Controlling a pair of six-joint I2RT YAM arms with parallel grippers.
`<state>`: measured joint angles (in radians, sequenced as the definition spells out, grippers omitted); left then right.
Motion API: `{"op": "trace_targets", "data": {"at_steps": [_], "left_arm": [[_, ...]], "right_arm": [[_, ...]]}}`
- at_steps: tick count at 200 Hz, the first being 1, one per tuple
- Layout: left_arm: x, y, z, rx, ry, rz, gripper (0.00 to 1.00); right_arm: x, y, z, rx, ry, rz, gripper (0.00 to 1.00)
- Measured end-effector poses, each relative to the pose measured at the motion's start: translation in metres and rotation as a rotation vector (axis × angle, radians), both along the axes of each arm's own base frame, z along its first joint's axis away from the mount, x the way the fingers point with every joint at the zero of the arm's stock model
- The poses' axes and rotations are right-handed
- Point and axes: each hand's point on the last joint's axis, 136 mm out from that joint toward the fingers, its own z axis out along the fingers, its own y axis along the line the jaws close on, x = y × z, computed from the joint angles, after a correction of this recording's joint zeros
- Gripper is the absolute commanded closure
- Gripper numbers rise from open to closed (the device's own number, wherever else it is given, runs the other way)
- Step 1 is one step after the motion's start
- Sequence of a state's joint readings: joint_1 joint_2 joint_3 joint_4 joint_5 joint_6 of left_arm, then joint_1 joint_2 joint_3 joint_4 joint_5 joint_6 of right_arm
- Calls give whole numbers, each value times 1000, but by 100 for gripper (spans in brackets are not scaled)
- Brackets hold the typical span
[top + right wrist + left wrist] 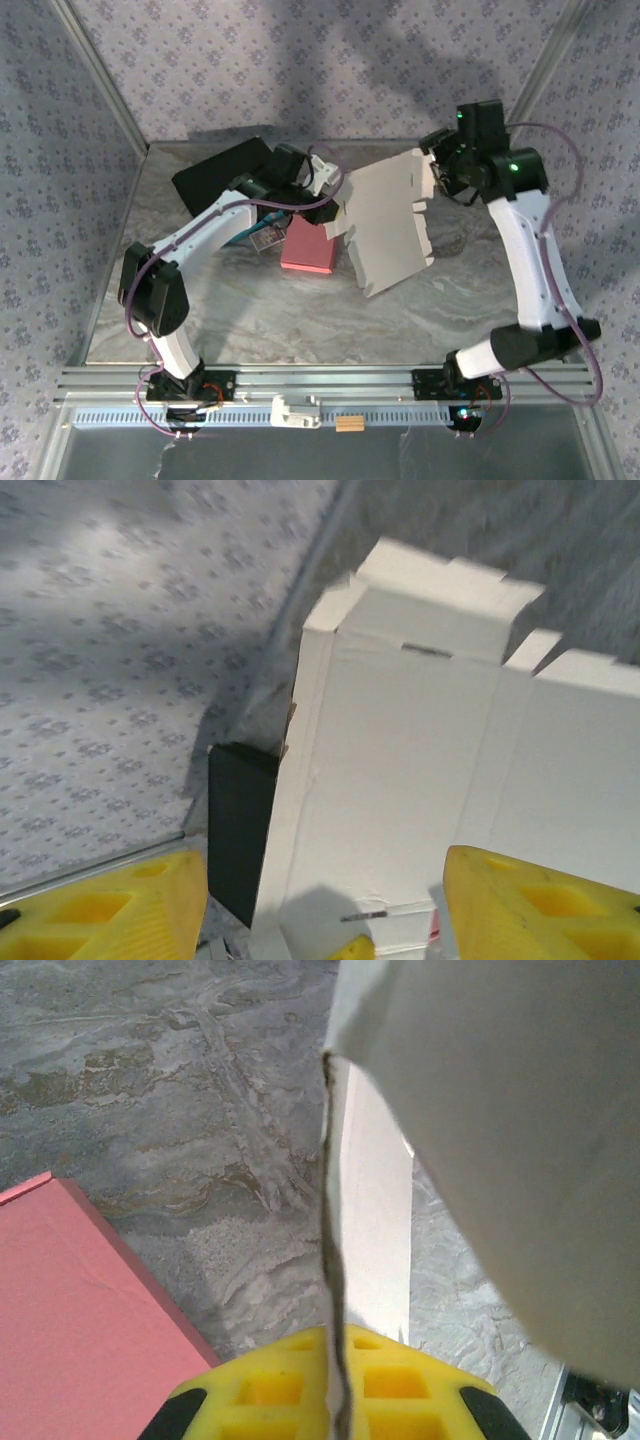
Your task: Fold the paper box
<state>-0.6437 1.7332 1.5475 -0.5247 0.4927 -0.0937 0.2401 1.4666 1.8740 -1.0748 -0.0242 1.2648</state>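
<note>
The left tool (335, 1360) pinches the paper box (385, 225) edge (pink block (308, 245) nearby); right tool (325, 885) spread astride its panel.

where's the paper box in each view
Top external: paper box centre-right, between the arms.
Left wrist: paper box edge up the middle, panel upper right.
Right wrist: paper box centre and right.
Shared landmark: pink box, left of it in top external and left wrist.

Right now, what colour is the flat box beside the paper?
The flat box is pink, clearest in the top external view.
</note>
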Motion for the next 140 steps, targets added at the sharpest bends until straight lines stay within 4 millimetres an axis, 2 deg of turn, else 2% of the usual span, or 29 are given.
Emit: {"op": "trace_targets", "data": {"at_steps": [28,43,66,86,140], "left_arm": [[-11,-3,-1,45,-42,-41,98],[-15,-5,-1,58,-62,-57,98],[-18,-7,0,71,-87,-73,98],[-16,-6,-1,84,-105,-74,98],[-15,-2,-4,110,-121,-78,98]], "right_arm": [[4,26,-43,105,118,-6,38],[7,38,-57,152,148,-4,41],[21,50,-65,194,148,5,44],[29,57,-69,223,146,13,54],[25,63,-97,260,212,22,75]]}}
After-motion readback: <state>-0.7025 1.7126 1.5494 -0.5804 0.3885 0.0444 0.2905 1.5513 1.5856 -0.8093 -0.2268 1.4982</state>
